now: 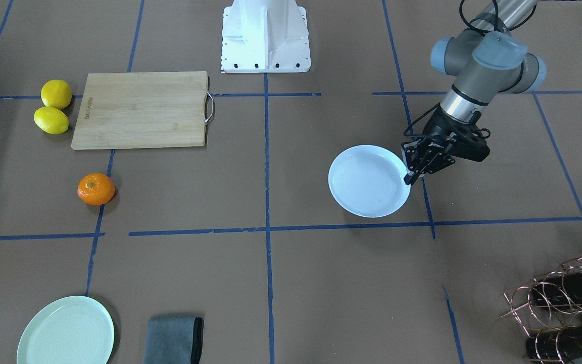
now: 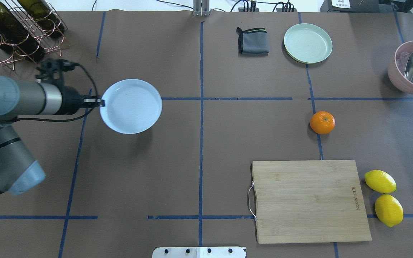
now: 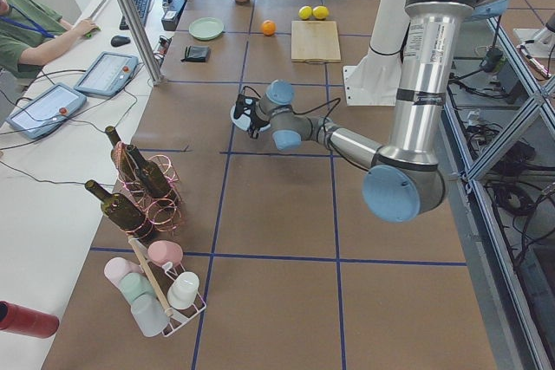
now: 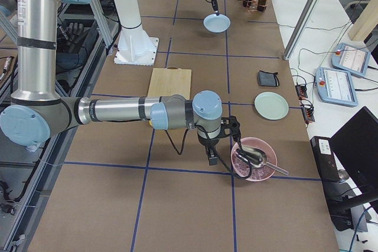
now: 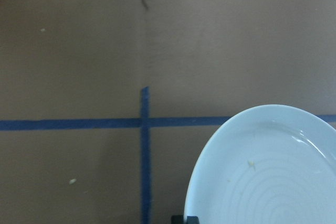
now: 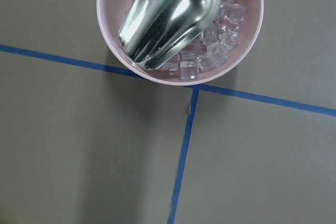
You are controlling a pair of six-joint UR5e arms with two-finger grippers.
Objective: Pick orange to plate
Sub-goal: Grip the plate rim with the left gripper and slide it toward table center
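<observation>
The orange (image 2: 322, 122) sits alone on the brown table on the robot's right side, beyond the cutting board; it also shows as the orange (image 1: 96, 189). The white-bluish plate (image 2: 131, 106) is on the robot's left side. My left gripper (image 2: 100, 102) is shut on the plate's near-left rim, also visible as the left gripper (image 1: 411, 177). The left wrist view shows the plate (image 5: 268, 171) at lower right. The plate is held up off the table. My right gripper (image 4: 211, 159) hangs beside a pink bowl, far from the orange; it is open.
A wooden cutting board (image 2: 308, 200) lies near the robot, with two lemons (image 2: 384, 197) on its right. A mint-green plate (image 2: 307, 43) and grey cloth (image 2: 252, 40) lie at the far side. A pink bowl of ice with a scoop (image 2: 412, 68) stands far right, a bottle rack (image 2: 16, 28) far left.
</observation>
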